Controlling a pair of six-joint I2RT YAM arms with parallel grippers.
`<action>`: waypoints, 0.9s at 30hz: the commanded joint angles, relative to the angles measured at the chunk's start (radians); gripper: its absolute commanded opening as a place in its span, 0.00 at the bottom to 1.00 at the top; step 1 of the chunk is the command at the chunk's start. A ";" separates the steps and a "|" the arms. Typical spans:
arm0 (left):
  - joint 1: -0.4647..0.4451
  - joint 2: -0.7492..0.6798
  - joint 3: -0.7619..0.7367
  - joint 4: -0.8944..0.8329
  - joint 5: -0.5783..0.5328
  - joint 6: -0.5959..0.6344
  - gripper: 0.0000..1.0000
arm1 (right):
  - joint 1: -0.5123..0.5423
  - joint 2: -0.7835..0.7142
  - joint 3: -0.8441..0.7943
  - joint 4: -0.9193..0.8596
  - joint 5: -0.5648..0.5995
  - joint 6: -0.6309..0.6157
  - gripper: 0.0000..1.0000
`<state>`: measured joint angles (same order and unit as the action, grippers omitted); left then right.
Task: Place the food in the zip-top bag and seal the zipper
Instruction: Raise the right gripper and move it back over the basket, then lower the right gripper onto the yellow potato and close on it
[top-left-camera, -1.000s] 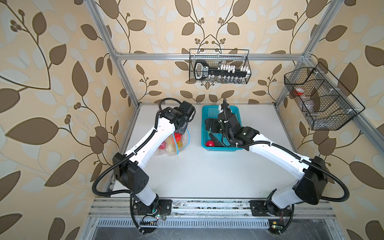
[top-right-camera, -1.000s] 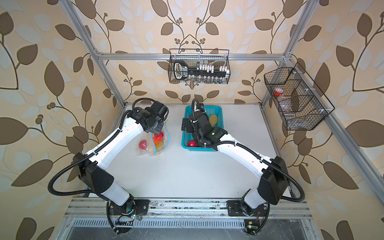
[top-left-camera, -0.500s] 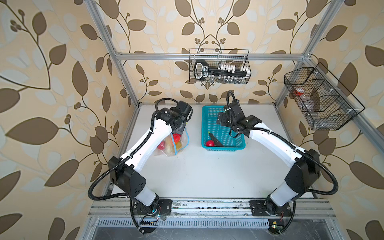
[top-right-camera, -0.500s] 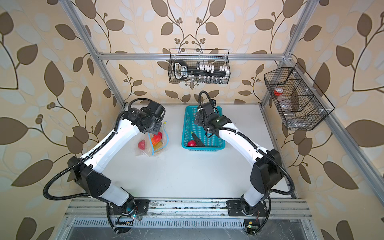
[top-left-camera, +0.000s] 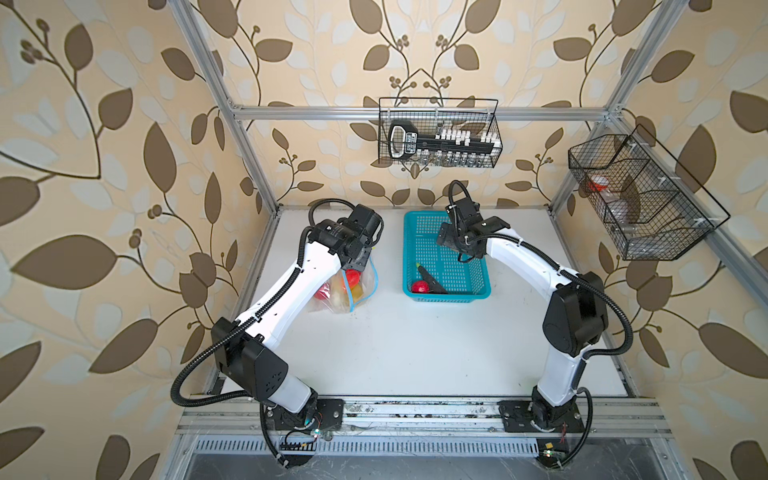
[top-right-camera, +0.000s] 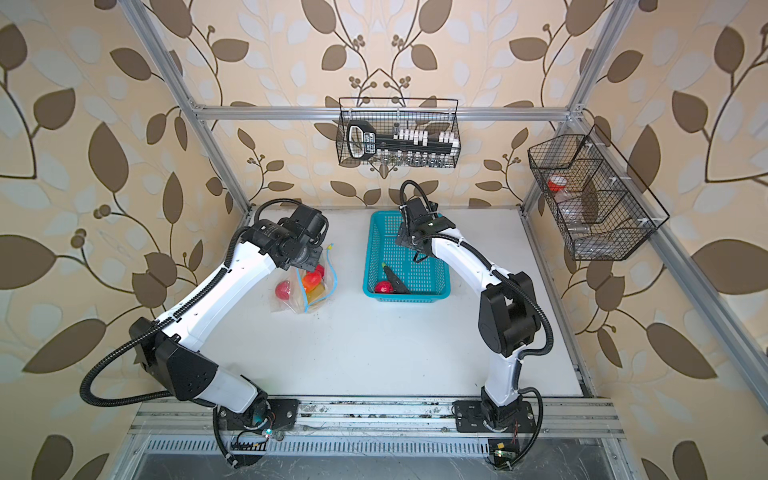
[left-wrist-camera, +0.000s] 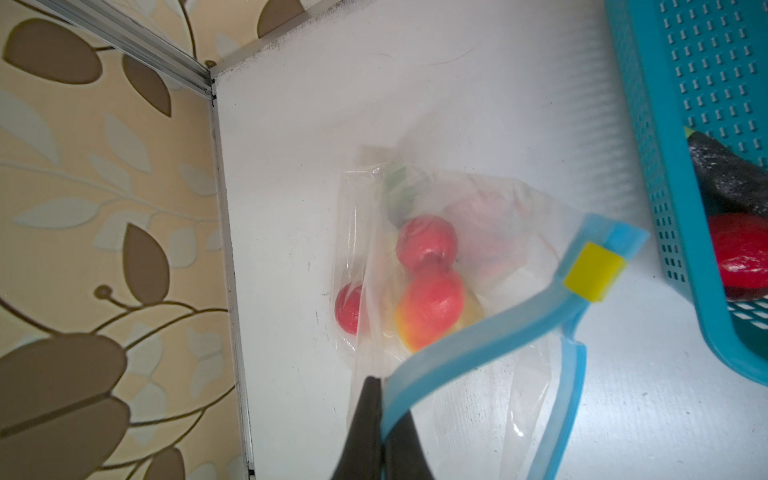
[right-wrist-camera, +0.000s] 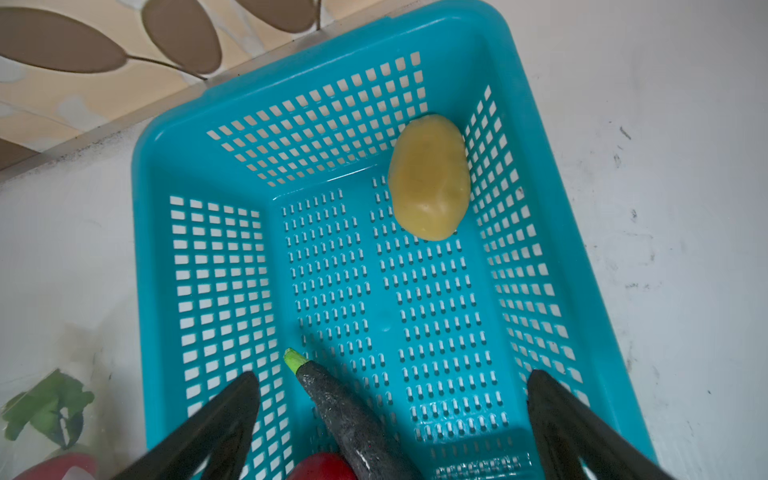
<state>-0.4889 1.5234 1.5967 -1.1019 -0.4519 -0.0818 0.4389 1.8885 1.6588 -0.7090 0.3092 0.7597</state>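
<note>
Both top views, white table (top-left-camera: 415, 353), leaf-patterned walls (top-left-camera: 104, 166), wire baskets (top-left-camera: 438, 133)

A robot lab test cell dressed up as a room: a white desk (top-left-camera: 395, 353) is boxed in by an aluminium frame (top-left-camera: 332, 111), with leaf wallpaper (top-left-camera: 83, 166) panels behind it. Two arms (top-left-camera: 291, 286) are bolted to a metal rail (top-left-camera: 415, 409) at the desk's near edge. Wire baskets (top-left-camera: 438, 137) hang on the frame above the desk's far and right edges.
</note>
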 joint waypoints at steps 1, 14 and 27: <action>0.012 -0.043 -0.008 0.014 -0.010 0.002 0.00 | -0.008 0.038 0.039 -0.036 -0.013 0.027 1.00; 0.012 -0.025 -0.003 0.013 -0.018 0.006 0.00 | -0.029 0.218 0.213 -0.101 0.002 0.036 0.98; 0.015 -0.026 -0.008 0.017 -0.036 0.005 0.00 | -0.041 0.399 0.394 -0.184 0.117 0.044 0.96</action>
<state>-0.4889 1.5230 1.5894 -1.0943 -0.4541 -0.0811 0.4053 2.2444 2.0151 -0.8333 0.3637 0.7845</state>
